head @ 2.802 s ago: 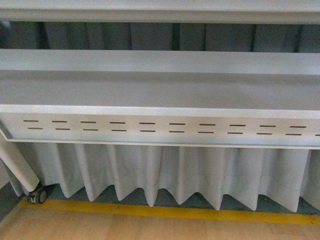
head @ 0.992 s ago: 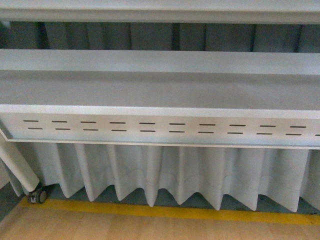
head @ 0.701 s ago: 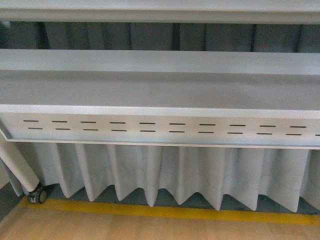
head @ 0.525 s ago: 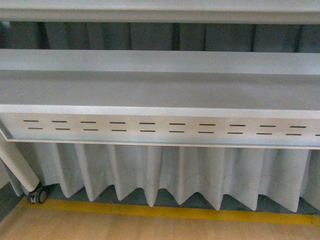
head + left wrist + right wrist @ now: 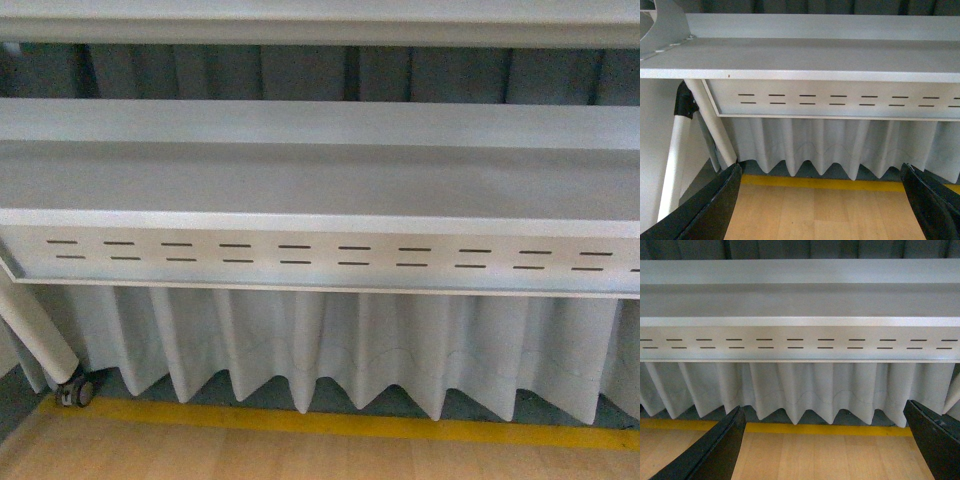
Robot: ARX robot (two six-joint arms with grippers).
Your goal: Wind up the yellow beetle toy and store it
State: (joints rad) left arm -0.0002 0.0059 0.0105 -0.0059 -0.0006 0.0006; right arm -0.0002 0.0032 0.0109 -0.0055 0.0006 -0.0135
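Note:
The yellow beetle toy is out of view in all three views. My left gripper point(image 5: 822, 210) is open, its black fingers point(image 5: 710, 210) spread wide over bare wooden floor with nothing between them. My right gripper point(image 5: 825, 450) is open too, its dark fingers point(image 5: 715, 452) framing only floor and a yellow line. Neither arm shows in the front view.
A grey metal shelf point(image 5: 320, 180) with a slotted front panel point(image 5: 320, 255) spans the front view, a white pleated curtain point(image 5: 330, 340) hanging under it. A yellow floor stripe point(image 5: 330, 425) runs along the wooden floor point(image 5: 300, 455). A white leg with a caster point(image 5: 75, 390) stands at the left.

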